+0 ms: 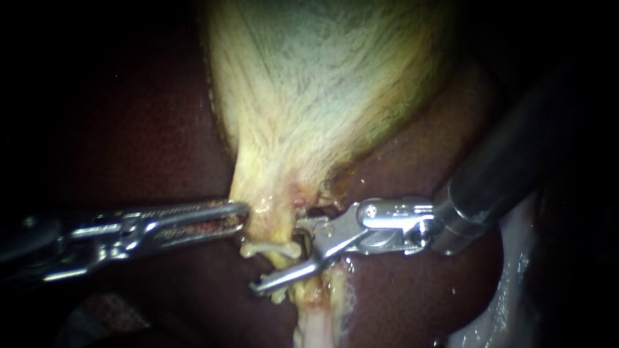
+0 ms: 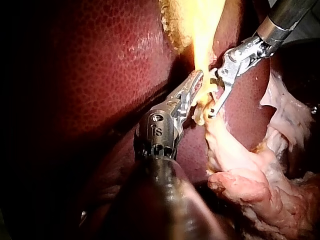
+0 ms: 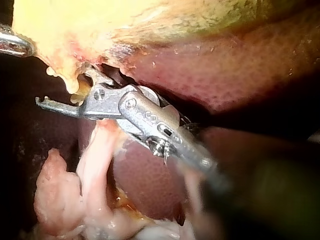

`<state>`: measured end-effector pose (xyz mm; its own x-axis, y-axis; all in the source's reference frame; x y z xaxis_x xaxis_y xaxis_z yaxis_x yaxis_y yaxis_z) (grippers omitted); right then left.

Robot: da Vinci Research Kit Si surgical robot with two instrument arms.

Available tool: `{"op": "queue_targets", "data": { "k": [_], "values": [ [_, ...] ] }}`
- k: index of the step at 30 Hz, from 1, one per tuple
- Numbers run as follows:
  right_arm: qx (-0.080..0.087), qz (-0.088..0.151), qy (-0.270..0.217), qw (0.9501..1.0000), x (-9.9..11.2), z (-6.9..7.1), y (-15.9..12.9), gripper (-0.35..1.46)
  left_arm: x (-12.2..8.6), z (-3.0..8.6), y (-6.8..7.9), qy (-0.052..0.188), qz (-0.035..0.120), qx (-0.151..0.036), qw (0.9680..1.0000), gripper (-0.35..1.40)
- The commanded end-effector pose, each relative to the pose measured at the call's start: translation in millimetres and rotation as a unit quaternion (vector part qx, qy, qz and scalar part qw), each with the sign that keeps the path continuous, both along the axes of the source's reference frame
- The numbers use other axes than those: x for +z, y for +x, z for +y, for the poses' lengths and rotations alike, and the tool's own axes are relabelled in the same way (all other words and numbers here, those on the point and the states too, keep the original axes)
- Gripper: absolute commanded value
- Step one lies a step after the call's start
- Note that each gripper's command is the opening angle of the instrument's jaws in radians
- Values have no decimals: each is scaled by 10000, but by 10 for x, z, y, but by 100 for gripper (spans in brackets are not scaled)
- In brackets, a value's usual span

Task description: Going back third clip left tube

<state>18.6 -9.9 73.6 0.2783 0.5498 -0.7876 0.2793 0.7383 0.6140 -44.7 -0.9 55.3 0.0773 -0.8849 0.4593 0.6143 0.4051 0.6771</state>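
The pale yellow gallbladder (image 1: 322, 84) narrows to a neck (image 1: 267, 212) that runs down into a whitish tube (image 1: 316, 322). A white clip (image 1: 271, 248) lies across the tube just below the neck. My left instrument (image 1: 240, 216) comes in level from the left, its jaws shut on the edge of the neck. My right instrument (image 1: 284, 254) has open jaws beside the clip, one jaw up by the neck, the other slanting down across the tube. In the right wrist view my right instrument (image 3: 65, 87) shows the same gap, with the tube (image 3: 97, 150) under it.
Dark red liver (image 1: 129, 142) lies behind and on both sides of the gallbladder. Pale ragged tissue (image 1: 516, 258) hangs at the right edge. In the left wrist view loose pink tissue (image 2: 250, 185) lies beside the left instrument's shaft.
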Motion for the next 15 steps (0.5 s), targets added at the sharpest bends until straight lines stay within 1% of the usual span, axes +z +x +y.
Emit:
{"op": "queue_targets", "data": {
  "k": [1,5,11,15],
  "values": [
    [-14,-25,49,10000,1,-4,-1,52,0,0,0,1,-3,3,10000,-35],
    [-35,-85,151,9998,9,-11,-10,51,0,0,1,1,-3,4,10000,-35],
    [-78,-113,194,9997,11,-11,-29,51,0,0,1,1,-4,5,10000,-35],
    [-109,-155,206,9996,12,-10,-35,51,0,0,1,1,-4,5,10000,-35]
  ]
}}
